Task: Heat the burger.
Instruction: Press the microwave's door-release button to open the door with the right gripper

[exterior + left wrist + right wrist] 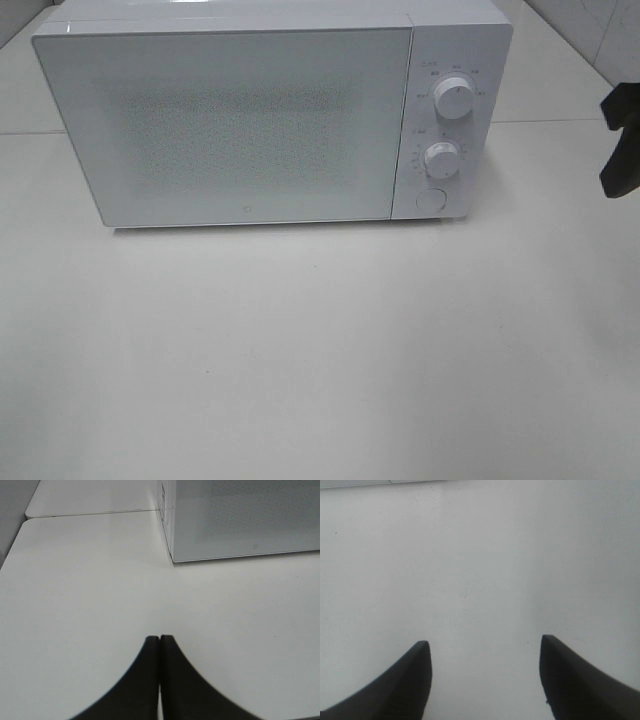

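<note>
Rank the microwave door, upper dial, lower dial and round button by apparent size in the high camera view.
1. microwave door: by far the largest.
2. upper dial and lower dial: they look alike, so I won't rank them.
3. round button: smallest, a little smaller than the dials.
</note>
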